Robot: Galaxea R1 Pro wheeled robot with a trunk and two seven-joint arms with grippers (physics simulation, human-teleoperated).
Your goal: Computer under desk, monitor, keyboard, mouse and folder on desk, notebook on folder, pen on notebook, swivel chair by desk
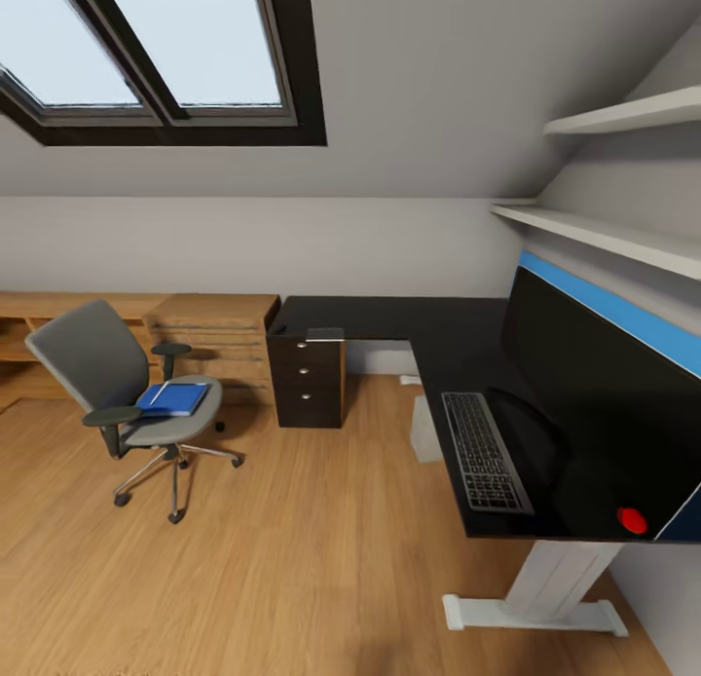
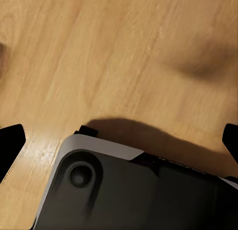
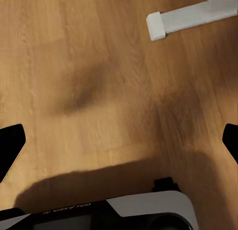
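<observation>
1. Facing the bedroom corner, I see the black worktop (image 1: 389,318) already carrying the monitor (image 1: 594,403) with the keyboard (image 1: 484,451) lying just in front of it.
2. The blue folder (image 1: 173,399) lies flat on the seat of the swivel chair (image 1: 127,403), which stands well apart from the worktop.
3. My left pincer (image 2: 119,140) and right pincer (image 3: 119,140) both hang spread wide over the wooden floor (image 1: 292,559), holding nothing.
4. I judge the folder transfer is in hand; next I must roll toward the chair and reach down to the seat.
</observation>
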